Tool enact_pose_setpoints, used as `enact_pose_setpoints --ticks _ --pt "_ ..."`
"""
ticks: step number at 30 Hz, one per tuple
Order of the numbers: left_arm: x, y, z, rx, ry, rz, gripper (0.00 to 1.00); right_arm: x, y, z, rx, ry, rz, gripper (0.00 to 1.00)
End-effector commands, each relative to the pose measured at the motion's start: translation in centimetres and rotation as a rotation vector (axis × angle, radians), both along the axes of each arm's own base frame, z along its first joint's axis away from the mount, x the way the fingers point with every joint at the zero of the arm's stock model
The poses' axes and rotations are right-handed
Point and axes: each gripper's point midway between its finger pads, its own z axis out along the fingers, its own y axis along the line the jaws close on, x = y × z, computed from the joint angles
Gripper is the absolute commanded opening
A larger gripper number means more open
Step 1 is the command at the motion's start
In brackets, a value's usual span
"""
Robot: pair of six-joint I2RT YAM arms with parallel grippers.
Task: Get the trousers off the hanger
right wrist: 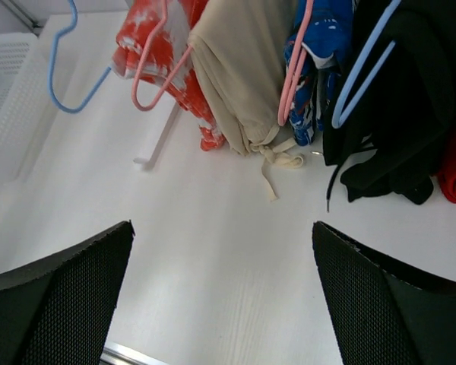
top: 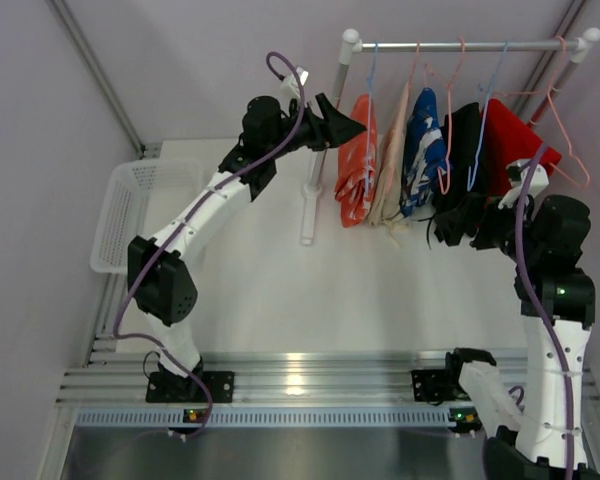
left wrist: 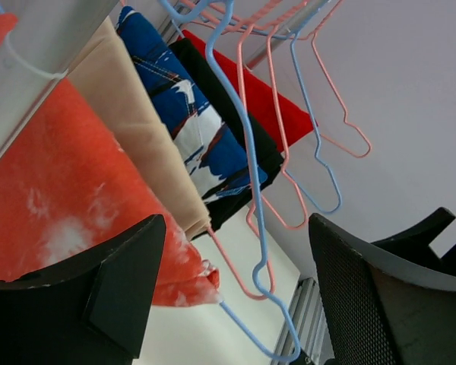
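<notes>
1. Five pairs hung side by side on wire hangers (left wrist: 247,152) from the rail (top: 460,45): orange-red trousers (top: 357,160), beige trousers (top: 392,165), blue trousers (top: 421,150), black trousers (top: 462,150) and red trousers (top: 505,145).
2. Their lower ends reached the counter (top: 310,290), and the beige pair's drawstring (right wrist: 272,171) lay on it.
3. The left gripper (top: 342,124) was spread wide and empty, just beside the orange-red trousers.
4. The right gripper (right wrist: 222,225) was also wide and held nothing, low near the black trousers.
5. A white basket (top: 130,210) sat at the counter's left edge.
</notes>
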Motion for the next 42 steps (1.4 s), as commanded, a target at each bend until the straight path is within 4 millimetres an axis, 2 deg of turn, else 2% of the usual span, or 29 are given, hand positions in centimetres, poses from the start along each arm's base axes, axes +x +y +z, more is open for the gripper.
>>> enact_pose_setpoints --ticks 1,7,9,11,16,17,22,36,42 --pt "0.5 -1.2 5.2 -0.141 -0.109 0.003 0.8 -0.1 0.8 4.0 0.086 -0.069 0.025 0.99" --pt "0.5 -3.8 4.7 -0.172 -0.088 -0.037 0.73 0.2 1.6 7.1 0.168 -0.107 0.058 0.99" --pt "0.1 -4.6 4.5 -0.171 -0.088 -0.05 0.71 0.3 1.7 7.7 0.182 -0.114 0.062 0.99" --pt "0.2 -5.1 4.2 -0.172 -0.082 -0.054 0.7 0.5 1.6 7.9 0.186 -0.117 0.061 0.99" --pt "0.8 -5.8 3.0 -0.181 -0.035 -0.06 0.61 0.4 1.9 8.7 0.204 -0.127 0.072 1.0" --pt "0.8 -5.9 3.3 -0.191 -0.037 -0.065 0.59 0.2 2.0 8.9 0.204 -0.136 0.08 0.99" --pt "0.6 -6.6 2.9 -0.233 0.011 -0.111 0.49 0.3 2.0 8.8 0.197 -0.137 0.084 0.99" --pt "-0.9 -6.7 4.4 -0.306 0.074 -0.178 0.34 0.4 1.9 8.6 0.192 -0.136 0.078 1.0" --pt "-0.8 -6.7 4.3 -0.314 0.091 -0.185 0.18 0.6 2.0 8.9 0.207 -0.134 0.085 1.0"
